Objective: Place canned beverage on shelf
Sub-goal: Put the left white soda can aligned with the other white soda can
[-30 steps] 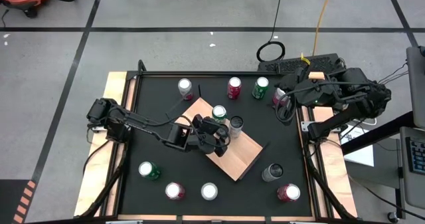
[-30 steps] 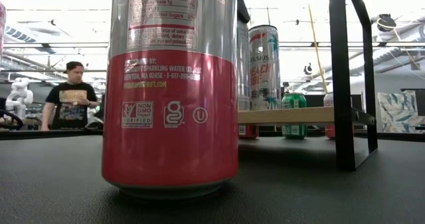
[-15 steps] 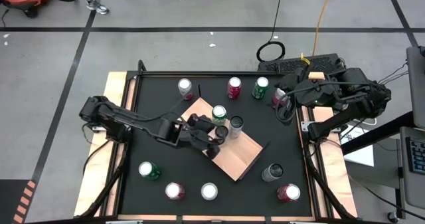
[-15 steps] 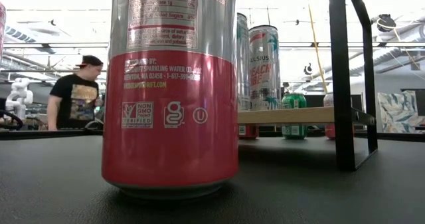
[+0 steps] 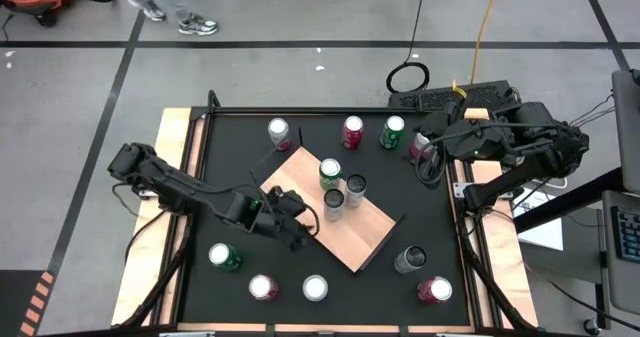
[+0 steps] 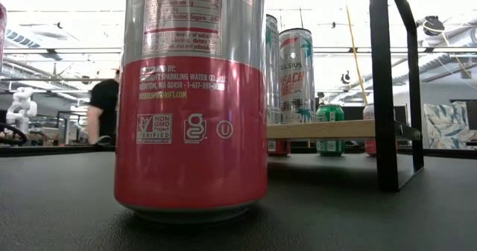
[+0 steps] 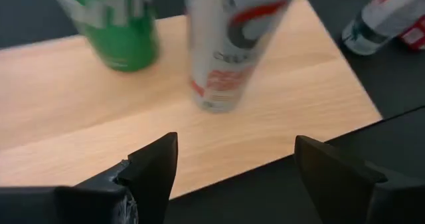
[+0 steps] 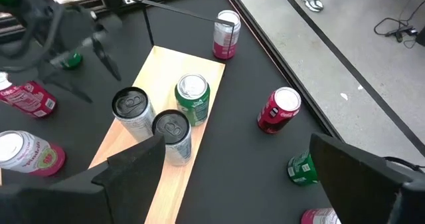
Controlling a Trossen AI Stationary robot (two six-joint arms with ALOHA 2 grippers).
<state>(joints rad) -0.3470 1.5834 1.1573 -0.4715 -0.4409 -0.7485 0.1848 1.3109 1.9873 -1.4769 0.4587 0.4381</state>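
Note:
The shelf point(image 5: 350, 232), a light wood board, lies slantwise mid-table. Three cans stand upright on it: a green one point(image 5: 329, 172) and two silver ones point(image 5: 355, 185) point(image 5: 333, 199). My left gripper point(image 5: 305, 229) hovers open and empty over the shelf's near-left edge, a little short of the nearer silver can point(image 7: 229, 44); the left wrist view shows its fingers point(image 7: 156, 171) apart over the board point(image 7: 80, 111). My right gripper point(image 5: 428, 160) waits open, high over the table's far right.
Loose cans stand on the black table: three along the far edge point(image 5: 279, 132) point(image 5: 352, 131) point(image 5: 392, 130), several along the near edge point(image 5: 224, 257) point(image 5: 263, 288) point(image 5: 315, 288) point(image 5: 434, 290), a grey one point(image 5: 410, 260) right of the shelf. A person walks beyond the table point(image 6: 104, 109).
My left gripper has drawn back from the silver can on the shelf toward the table's near-left, sinking a little and staying open. The can it stood around remains upright on the board. The person behind the table has walked on.

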